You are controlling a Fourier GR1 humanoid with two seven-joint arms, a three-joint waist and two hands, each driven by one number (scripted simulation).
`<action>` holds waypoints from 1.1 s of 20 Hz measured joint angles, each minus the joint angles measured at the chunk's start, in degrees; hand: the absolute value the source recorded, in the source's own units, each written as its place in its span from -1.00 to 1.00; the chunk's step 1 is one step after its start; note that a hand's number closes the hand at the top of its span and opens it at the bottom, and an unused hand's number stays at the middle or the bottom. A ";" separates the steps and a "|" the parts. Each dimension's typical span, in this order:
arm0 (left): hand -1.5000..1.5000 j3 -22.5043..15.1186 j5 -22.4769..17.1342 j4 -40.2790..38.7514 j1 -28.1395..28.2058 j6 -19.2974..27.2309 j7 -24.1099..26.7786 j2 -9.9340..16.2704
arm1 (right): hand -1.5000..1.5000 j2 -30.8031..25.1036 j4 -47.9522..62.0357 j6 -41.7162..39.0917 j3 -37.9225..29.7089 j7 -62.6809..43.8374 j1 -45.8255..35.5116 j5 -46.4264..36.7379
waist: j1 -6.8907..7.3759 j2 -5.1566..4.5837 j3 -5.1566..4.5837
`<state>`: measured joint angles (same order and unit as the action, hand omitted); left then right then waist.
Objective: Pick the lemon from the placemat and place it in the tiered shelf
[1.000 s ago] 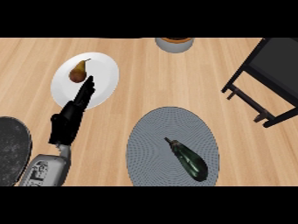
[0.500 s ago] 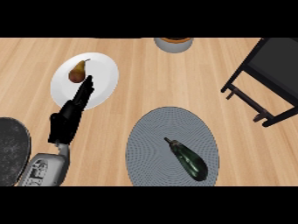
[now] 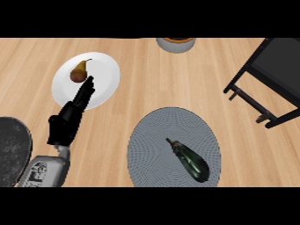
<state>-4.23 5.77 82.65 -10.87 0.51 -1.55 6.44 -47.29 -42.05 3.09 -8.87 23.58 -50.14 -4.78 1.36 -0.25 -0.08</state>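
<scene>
Placemat (image 3: 153, 145) grey, oval, at 5 o'clock on the counter (image 3: 178, 83). On it lies a dark green eggplant (image 3: 190, 160), not a lemon; long axis runs 11 to 5 o'clock, stem tip toward 11. Tiered shelf (image 3: 279, 77) at 2 o'clock, cut off by the right edge. Left hand (image 3: 71, 116) at 9 o'clock, fingers straight, holding nothing, tips over the white plate (image 3: 103, 79) just beside a pear (image 3: 79, 72). Dark round pan (image 3: 3, 151) at 8 o'clock and cup (image 3: 176, 44) at 12 are cropped.

Grey finely ribbed placemat (image 3: 159, 145), dark green vegetable (image 3: 190, 161) (no lemon yellow), white plate (image 3: 107, 79), brown pear (image 3: 79, 73), black shelf (image 3: 283, 74)
</scene>
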 measured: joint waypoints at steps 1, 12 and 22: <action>0.00 -0.19 0.20 0.13 -0.41 0.23 -0.52 -0.35 | -1.00 -0.34 2.10 -0.27 -0.38 0.09 -1.39 -0.31 | 0.05 -0.03 0.02; 0.00 0.48 1.03 -0.59 0.44 0.31 0.94 -0.51 | -1.00 -2.10 12.29 -11.70 -5.85 1.54 -6.46 4.12 | -0.39 0.03 0.06; 0.00 1.13 0.92 0.55 -0.09 -0.51 -0.97 0.03 | -1.00 -6.87 17.35 -20.39 -12.53 -6.73 -13.22 10.92 | -0.37 0.02 0.09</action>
<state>-3.10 6.69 83.20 -10.96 0.00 -2.53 6.47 -54.16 -24.70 -17.30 -21.41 16.85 -63.36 6.14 0.99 -0.23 0.01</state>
